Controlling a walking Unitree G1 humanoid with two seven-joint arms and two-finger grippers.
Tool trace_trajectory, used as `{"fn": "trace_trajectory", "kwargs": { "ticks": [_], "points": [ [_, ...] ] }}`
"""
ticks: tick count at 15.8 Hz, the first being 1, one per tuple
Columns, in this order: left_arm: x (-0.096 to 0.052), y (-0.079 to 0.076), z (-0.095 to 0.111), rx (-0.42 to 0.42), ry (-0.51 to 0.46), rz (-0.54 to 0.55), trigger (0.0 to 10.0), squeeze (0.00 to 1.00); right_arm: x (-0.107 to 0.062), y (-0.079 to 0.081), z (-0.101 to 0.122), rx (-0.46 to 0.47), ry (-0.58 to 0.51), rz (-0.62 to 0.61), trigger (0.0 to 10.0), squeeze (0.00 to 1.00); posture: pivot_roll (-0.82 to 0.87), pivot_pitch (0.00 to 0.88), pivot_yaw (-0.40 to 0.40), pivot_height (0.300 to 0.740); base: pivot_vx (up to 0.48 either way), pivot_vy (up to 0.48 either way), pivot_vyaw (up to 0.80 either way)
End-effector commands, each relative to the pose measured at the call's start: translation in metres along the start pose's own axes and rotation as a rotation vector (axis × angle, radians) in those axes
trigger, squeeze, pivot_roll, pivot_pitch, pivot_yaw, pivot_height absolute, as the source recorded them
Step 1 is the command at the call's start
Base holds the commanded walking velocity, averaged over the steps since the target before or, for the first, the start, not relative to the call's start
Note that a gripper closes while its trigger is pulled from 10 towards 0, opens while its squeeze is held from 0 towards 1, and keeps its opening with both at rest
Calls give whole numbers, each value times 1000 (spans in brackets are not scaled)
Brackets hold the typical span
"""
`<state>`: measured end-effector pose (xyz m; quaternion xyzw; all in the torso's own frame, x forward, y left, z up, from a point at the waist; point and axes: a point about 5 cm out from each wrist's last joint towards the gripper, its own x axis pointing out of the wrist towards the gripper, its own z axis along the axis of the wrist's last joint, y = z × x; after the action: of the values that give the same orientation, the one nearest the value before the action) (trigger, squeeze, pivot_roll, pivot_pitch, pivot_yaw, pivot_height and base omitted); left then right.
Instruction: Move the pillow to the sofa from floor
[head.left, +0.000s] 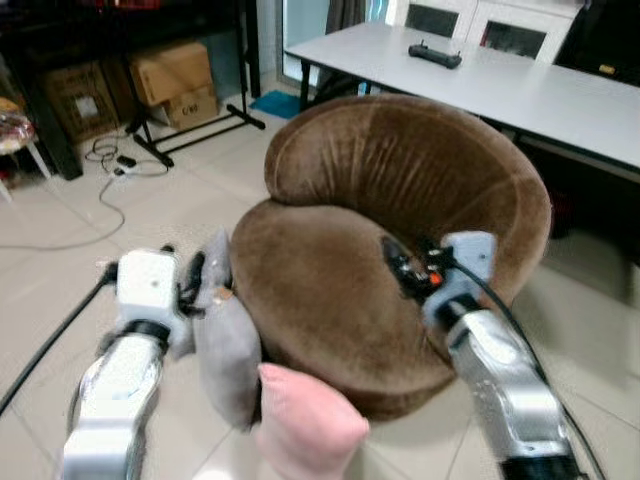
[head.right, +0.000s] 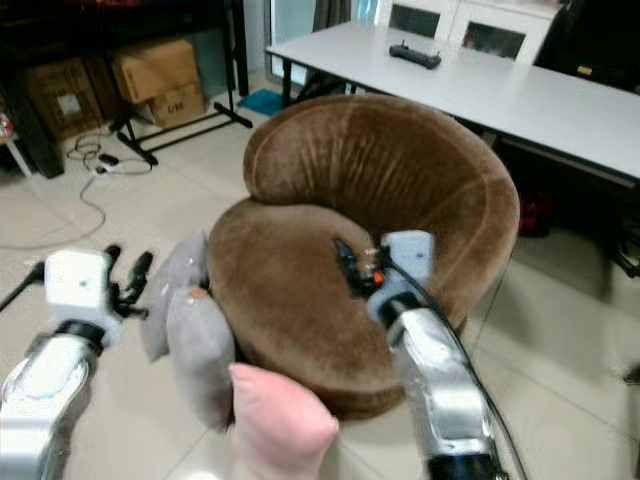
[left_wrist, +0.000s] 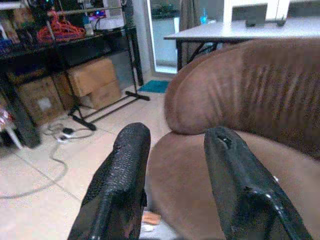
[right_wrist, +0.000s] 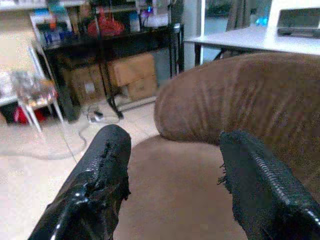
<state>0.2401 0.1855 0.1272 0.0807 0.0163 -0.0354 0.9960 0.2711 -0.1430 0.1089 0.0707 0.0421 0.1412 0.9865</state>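
Observation:
A round brown sofa (head.left: 380, 200) stands in the middle of the tiled floor. Two grey pillows (head.left: 228, 355) lean against its left side on the floor. A pink pillow (head.left: 305, 425) lies at its front, close to me. My left gripper (head.left: 190, 285) is open, just left of the grey pillows and touching none that I can make out. In the left wrist view its fingers (left_wrist: 130, 170) point at the sofa seat. My right gripper (head.left: 400, 268) hovers open over the brown seat (right_wrist: 175, 200) with nothing between its fingers.
A long white table (head.left: 520, 85) with a black controller (head.left: 435, 55) stands behind the sofa. Cardboard boxes (head.left: 175, 80) sit under a black rack at the back left, with a stand's legs (head.left: 190, 135) and cables (head.left: 110, 165) on the floor.

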Motion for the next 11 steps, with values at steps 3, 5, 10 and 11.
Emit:
{"fn": "trace_trajectory", "kwargs": {
  "ticks": [3, 5, 10, 11],
  "points": [
    [-2, 6, -1, 32, 0, 13, 10000, 0, 3, 1, 2, -15, -14, 15, 10000, 0, 71, 0, -38, 740, 286, 0, 800],
    [-2, 5, -3, 34, 5, 9, 10000, 0, 3, -3, -1, 4, 6, 9, 10000, 0, 69, 0, -38, 740, 0, 0, 0],
    [-2, 6, -9, 33, 29, 10, 10000, 0, 2, -9, -3, 25, -6, -56, 10000, 0, 69, 0, -40, 730, 0, 0, 0],
    [-2, 6, -10, 36, 31, 8, 10000, 0, 2, -9, -2, 24, -9, -65, 10000, 0, 73, 0, -43, 725, 0, 0, 0]
  ]
}}
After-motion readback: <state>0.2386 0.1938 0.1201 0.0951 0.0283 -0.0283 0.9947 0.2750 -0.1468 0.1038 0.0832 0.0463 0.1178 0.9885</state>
